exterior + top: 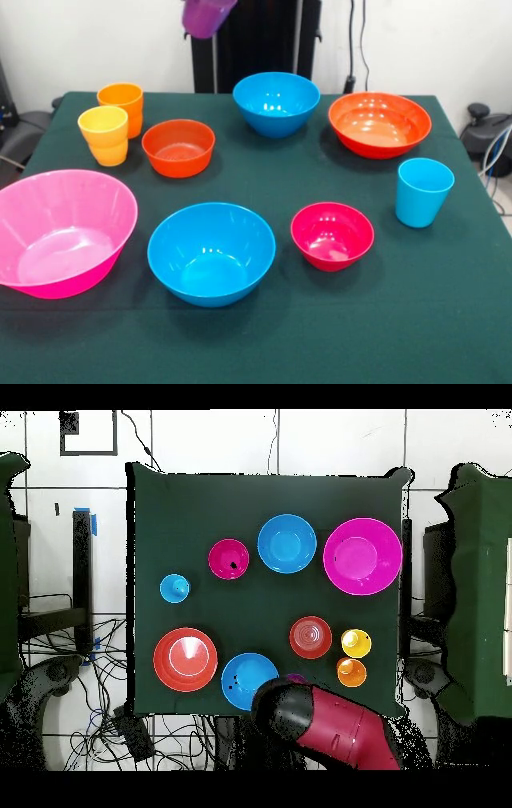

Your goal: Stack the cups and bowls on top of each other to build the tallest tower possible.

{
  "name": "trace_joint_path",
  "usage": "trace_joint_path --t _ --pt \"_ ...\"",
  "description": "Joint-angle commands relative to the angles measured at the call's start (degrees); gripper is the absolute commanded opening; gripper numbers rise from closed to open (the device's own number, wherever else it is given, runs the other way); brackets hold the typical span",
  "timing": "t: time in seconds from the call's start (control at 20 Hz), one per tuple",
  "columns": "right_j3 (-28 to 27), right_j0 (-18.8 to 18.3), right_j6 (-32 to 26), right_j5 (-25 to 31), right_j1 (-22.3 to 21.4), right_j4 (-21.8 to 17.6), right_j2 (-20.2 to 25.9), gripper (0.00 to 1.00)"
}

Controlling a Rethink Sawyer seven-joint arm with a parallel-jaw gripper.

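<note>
Green cloth covers the table [448,336], with a white wall behind it. At the top edge of the front view a purple cup [206,16] hangs tilted in the air, above the table's far side; the gripper holding it is cut off there, so I cannot tell how its fingers stand. From overhead the red arm [335,729] covers that spot, and only a sliver of purple shows at its tip.

Below the raised cup and slightly toward the camera sits the small orange bowl [178,147], upright and empty. Just beside that bowl stand the yellow cup [104,134] and the orange cup [122,104], close together. One blue bowl [276,102] sits near the hanging cup on the other side, with the wide orange bowl [379,123] past it. Farther off are the light blue cup [422,191], the crimson bowl [332,235], the second blue bowl [211,253] and the big pink bowl [60,232], all apart from one another.
</note>
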Motion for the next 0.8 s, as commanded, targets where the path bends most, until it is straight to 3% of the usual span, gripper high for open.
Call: trace_joint_path --t 0.05,0.3,0.45,0.8 --pt "-2.66 -1.82 1.47 -7.02 2.22 -3.28 7.23 0.0" --pt "-3.13 -2.98 6.65 -19.76 8.23 -2.47 8.96 0.0" --pt "-3.64 -3.5 7.44 -24.54 10.96 -1.89 9.33 0.0" --pt "-3.9 -1.34 10.7 -28.46 15.59 2.82 8.37 0.0"
